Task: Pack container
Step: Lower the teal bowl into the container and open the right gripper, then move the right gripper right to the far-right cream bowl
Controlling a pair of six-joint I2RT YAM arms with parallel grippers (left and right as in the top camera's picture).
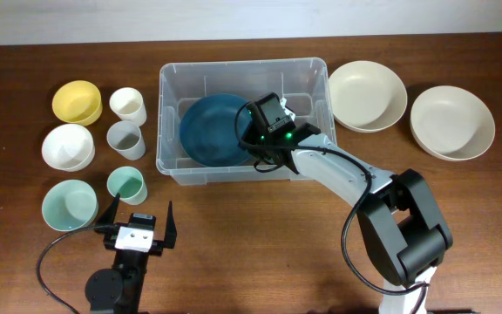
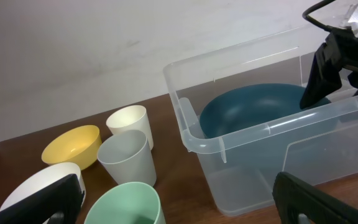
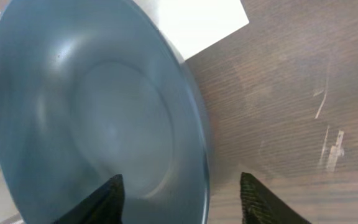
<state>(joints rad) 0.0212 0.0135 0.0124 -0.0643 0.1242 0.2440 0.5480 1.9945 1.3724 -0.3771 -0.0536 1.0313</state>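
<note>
The container, a clear plastic bin, stands at the middle back of the table, and a dark blue bowl lies in its left half. My right gripper reaches down into the bin at the bowl's right rim. In the right wrist view the right gripper is open, one finger over the blue bowl and the other outside its rim, with a gap on both sides. A white label shows on the bin's base. My left gripper stands wide open near the front edge, holding nothing.
Left of the bin are a yellow bowl, a white bowl, a mint bowl, a cream cup, a grey cup and a green cup. Two large cream bowls sit to the right.
</note>
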